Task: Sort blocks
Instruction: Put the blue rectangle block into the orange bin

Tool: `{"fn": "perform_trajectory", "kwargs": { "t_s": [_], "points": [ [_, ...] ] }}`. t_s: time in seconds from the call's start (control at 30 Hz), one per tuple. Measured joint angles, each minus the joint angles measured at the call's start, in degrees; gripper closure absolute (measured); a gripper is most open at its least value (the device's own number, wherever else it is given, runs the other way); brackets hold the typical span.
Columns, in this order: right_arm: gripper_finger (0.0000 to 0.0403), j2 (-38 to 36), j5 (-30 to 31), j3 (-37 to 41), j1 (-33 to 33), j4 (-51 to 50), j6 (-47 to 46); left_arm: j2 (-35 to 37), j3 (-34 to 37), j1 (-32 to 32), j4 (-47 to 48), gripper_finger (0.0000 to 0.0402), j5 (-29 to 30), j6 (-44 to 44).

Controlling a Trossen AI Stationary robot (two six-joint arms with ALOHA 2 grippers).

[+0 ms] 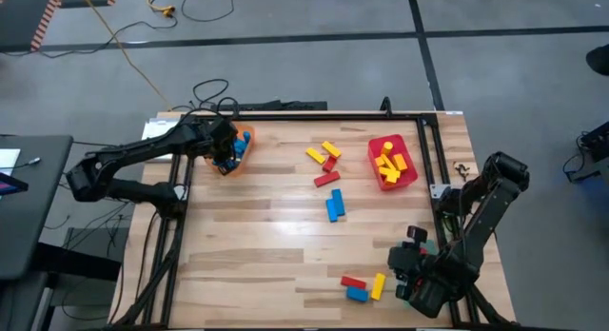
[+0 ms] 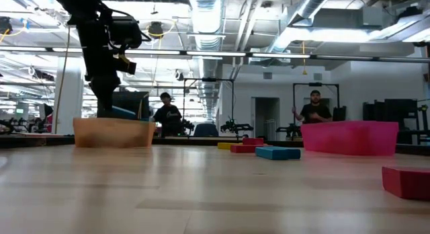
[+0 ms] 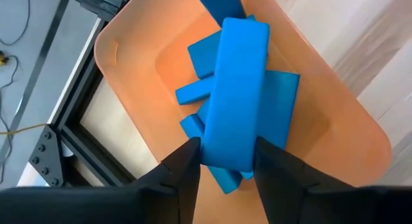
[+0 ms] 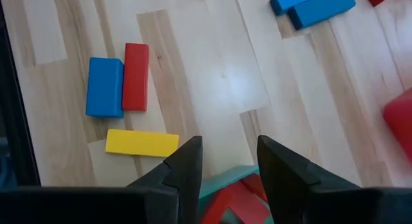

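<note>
The left gripper hangs over the orange tray, fingers clasping a blue block (drop-off step, I judge). Next: release, then lift clear. The right gripper waits open, far across the table from the tray.

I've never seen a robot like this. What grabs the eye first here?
The left pincer over the orange tray at the table's far left, a blue block between its fingers above other blue ones. Opposite, a red tray holds yellow blocks, with loose blocks scattered between.
</note>
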State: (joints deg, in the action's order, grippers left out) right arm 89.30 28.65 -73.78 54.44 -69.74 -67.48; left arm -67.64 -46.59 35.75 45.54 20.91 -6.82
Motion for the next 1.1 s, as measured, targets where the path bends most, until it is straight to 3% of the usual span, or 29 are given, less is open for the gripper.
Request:
{"fn": "perform_trajectory", "kwargs": {
  "t_s": [0.57,0.87,1.1],
  "points": [
    [0.024,0.0,0.0,0.0,0.28,-0.5,-0.04,0.04,-0.47,-0.02,0.18,0.0142,-0.04,-0.88],
    [0.024,0.0,2.19,0.0,0.24,-1.9,0.54,2.28,-4.29,-2.43,0.25,0.0137,-0.07,-0.82],
    [0.024,0.0,8.78,0.0,0.05,-2.61,4.11,6.09,-7.88,-9.0,-0.65,0.0137,-3.72,-0.64]
  ]
}}
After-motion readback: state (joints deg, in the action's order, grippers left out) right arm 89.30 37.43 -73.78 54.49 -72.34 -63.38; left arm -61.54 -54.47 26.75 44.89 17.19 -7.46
